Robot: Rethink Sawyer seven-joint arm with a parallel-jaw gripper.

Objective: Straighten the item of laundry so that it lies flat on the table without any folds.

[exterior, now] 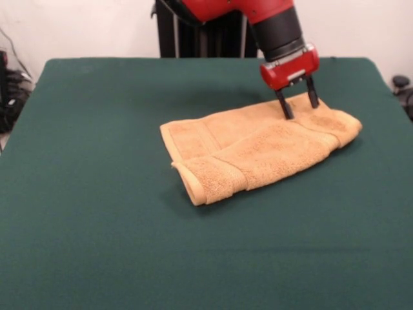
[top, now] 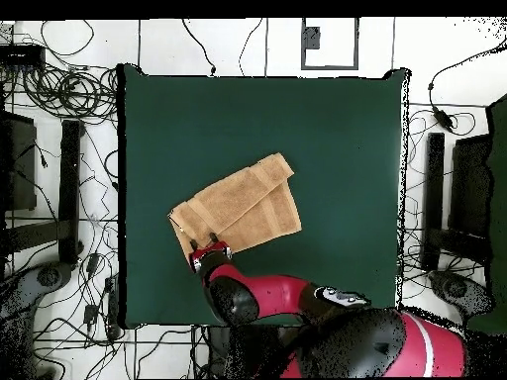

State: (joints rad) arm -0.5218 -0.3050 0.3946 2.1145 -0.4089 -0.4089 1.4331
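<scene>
The red arm reaches down with its gripper [exterior: 298, 102] tilted, two black fingers [exterior: 284, 105] spread apart, tips pressing one folded orange-tan towel [exterior: 258, 155] at its far corner, gripping nothing, mid green table [exterior: 97, 245].

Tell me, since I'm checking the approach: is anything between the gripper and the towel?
Nothing visible. The gripper is open with its fingertips right at the far corner of the folded towel. The green table around the towel holds no other object.
</scene>
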